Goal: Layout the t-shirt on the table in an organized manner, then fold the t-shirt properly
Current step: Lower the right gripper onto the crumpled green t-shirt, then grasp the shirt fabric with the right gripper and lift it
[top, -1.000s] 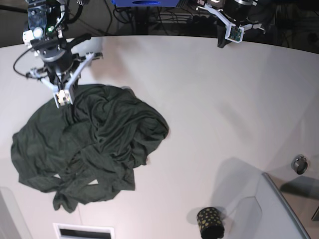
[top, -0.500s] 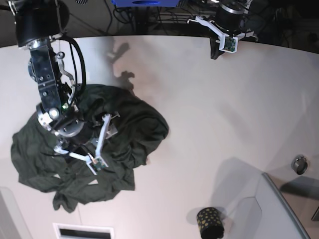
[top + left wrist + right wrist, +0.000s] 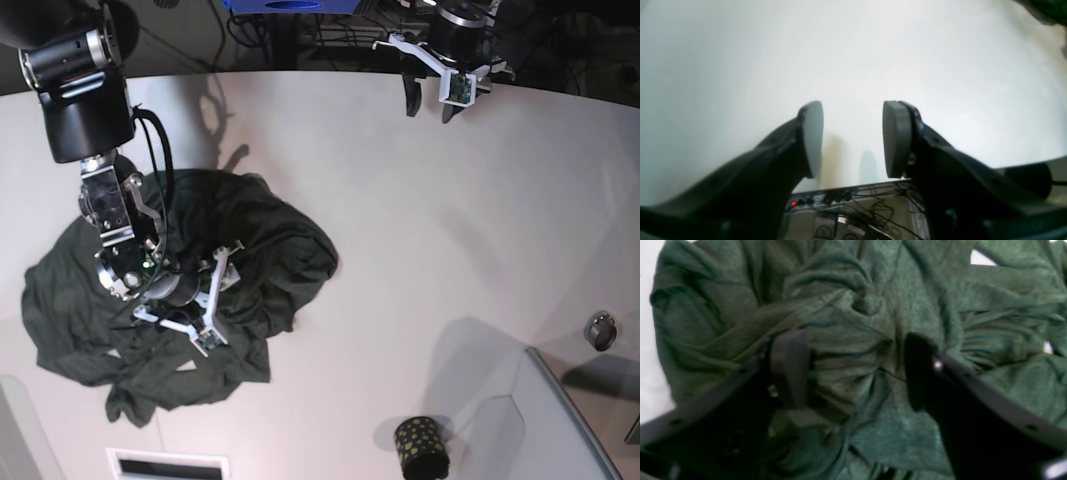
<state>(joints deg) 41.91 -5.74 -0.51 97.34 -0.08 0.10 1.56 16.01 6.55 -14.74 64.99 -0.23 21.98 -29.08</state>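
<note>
The dark green t-shirt (image 3: 285, 250) lies crumpled in a heap on the left part of the white table (image 3: 450, 220). My right gripper (image 3: 232, 298) hovers low over the middle of the heap. In the right wrist view this gripper (image 3: 857, 370) is open, its dark fingers (image 3: 790, 366) spread above bunched folds of the t-shirt (image 3: 873, 290), nothing pinched between them. My left gripper (image 3: 428, 105) hangs at the table's far edge, well away from the cloth. Its grey pads (image 3: 813, 136) stand apart over the bare table (image 3: 853, 50), and only a corner of the t-shirt (image 3: 1050, 10) shows.
A black gold-dotted cup (image 3: 422, 447) stands near the front edge, beside a grey raised panel (image 3: 560, 430). A small metal round fitting (image 3: 601, 329) sits at the right. A white slotted vent (image 3: 168, 465) is at the front left. Cables (image 3: 857, 206) hang behind the table's far edge.
My right arm swung from the t-shirt's far edge down over its middle and opened its gripper. The left gripper, shut before, now stands open at the far edge.
</note>
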